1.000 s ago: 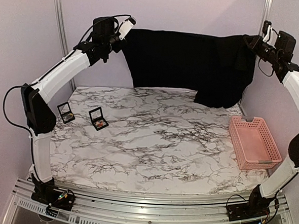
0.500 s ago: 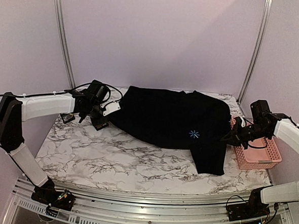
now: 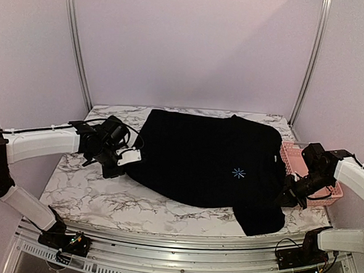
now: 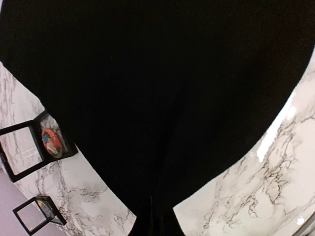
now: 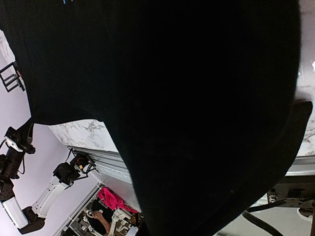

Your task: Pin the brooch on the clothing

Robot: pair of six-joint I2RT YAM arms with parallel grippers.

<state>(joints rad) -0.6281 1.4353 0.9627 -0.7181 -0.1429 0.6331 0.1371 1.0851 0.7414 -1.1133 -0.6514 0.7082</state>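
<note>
Cloth of T-shirt (image 3: 211, 157) hides fingertips of left gripper (image 3: 130, 160) and right gripper (image 3: 287, 199).

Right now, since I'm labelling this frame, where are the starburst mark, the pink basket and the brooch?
starburst mark (image 3: 238, 173), top view: its centre, on the T-shirt (image 3: 193, 162) front.
pink basket (image 3: 289, 156), top view: its left wall.
brooch (image 4: 51, 142), left wrist view: its orange face.

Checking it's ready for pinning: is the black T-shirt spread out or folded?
Spread out: the T-shirt lies open across the table with its starburst mark facing up; the near right corner sits unevenly.
</note>
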